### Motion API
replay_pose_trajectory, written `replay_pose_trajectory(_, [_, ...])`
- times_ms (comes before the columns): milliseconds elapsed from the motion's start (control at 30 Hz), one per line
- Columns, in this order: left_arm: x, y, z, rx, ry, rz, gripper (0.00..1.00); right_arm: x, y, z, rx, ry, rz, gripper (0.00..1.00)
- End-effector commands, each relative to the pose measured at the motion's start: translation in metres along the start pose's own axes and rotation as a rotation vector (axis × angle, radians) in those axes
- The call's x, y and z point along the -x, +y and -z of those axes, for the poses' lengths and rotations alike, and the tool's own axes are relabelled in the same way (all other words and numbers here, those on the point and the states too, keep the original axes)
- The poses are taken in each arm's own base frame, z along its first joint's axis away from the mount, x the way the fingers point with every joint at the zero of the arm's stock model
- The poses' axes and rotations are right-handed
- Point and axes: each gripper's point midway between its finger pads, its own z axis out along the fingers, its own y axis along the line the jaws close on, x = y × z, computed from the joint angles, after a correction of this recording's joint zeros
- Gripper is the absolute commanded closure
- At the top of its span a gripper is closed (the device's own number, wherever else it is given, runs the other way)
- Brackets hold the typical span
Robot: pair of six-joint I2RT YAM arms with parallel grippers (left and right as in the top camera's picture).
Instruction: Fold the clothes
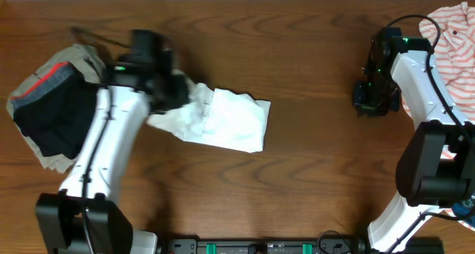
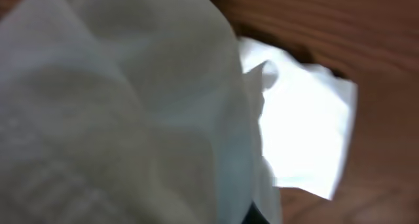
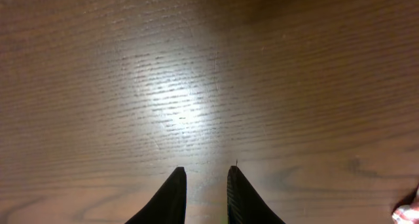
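Cloth (image 1: 226, 120) lies between two clothes piles (image 1: 48, 109).
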Motion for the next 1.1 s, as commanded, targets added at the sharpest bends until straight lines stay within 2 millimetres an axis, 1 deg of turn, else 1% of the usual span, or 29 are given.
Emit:
replay_pose_trajectory(0, [-0.003,-0.033,0.001,0.008,-0.03,-0.038,0.94,0.0,-0.001,-0.001,-0.004,0.008,0.025,0.8])
replay_pose_trajectory(100, [-0.015,-0.059,-0.011,-0.007,-0.005,-0.092,0.94,-0.003,0.001,0.0,0.004,0.017,0.033,0.81])
replay_pose_trajectory(233, [-0.033,-0.084,-0.037,-0.01,0.06,-0.124,0.94,-0.004,0.002,0.0,0.011,0.021,0.033,0.81])
replay_pose_trajectory(367, [-0.048,-0.108,-0.061,-0.023,0.096,-0.136,0.94,-0.004,0.003,0.0,0.016,0.022,0.033,0.81])
replay_pose_trajectory(467, [-0.059,-0.139,-0.071,-0.078,0.099,-0.114,0.92,-0.004,0.005,0.0,0.028,0.023,0.034,0.81])
replay_pose_trajectory(500, [-0.063,-0.15,-0.074,-0.104,0.101,-0.109,0.86,-0.004,0.005,0.0,0.029,0.023,0.041,0.81])
replay_pose_trajectory(567, [-0.074,-0.175,-0.075,-0.164,0.109,-0.128,0.7,-0.004,0.005,0.0,0.029,0.023,0.044,0.81])
replay_pose_trajectory(600, [-0.079,-0.186,-0.074,-0.188,0.11,-0.152,0.55,-0.004,0.005,0.0,0.03,0.024,0.044,0.81])
replay_pose_trajectory(633, [-0.084,-0.194,-0.073,-0.201,0.105,-0.174,0.43,-0.004,0.005,0.0,0.029,0.023,0.044,0.81])
replay_pose_trajectory(667, [-0.088,-0.2,-0.072,-0.214,0.1,-0.217,0.37,-0.004,0.005,0.0,0.03,0.023,0.044,0.81])
replay_pose_trajectory(700, [-0.09,-0.203,-0.07,-0.22,0.095,-0.25,0.27,-0.004,0.006,0.0,0.032,0.023,0.044,0.81])
replay_pose_trajectory(733, [-0.09,-0.202,-0.069,-0.214,0.09,-0.266,0.2,-0.004,0.006,0.0,0.036,0.024,0.044,0.81])
replay_pose_trajectory(767, [-0.089,-0.199,-0.067,-0.202,0.085,-0.265,0.16,-0.004,0.008,0.0,0.044,0.026,0.046,0.81])
replay_pose_trajectory(833, [-0.085,-0.19,-0.061,-0.181,0.079,-0.255,0.14,-0.005,0.014,0.0,0.082,0.029,0.069,0.81])
replay_pose_trajectory(933, [-0.074,-0.172,-0.046,-0.155,0.064,-0.248,0.13,-0.005,0.037,0.003,0.2,0.02,0.167,0.81])
replay_pose_trajectory(1000, [-0.062,-0.146,-0.035,-0.07,0.023,-0.219,0.12,-0.006,0.058,0.007,0.301,0.005,0.26,0.81])
replay_pose_trajectory(1067, [-0.048,-0.115,-0.022,0.031,-0.023,-0.178,0.09,-0.011,0.085,0.016,0.434,-0.013,0.372,0.8])
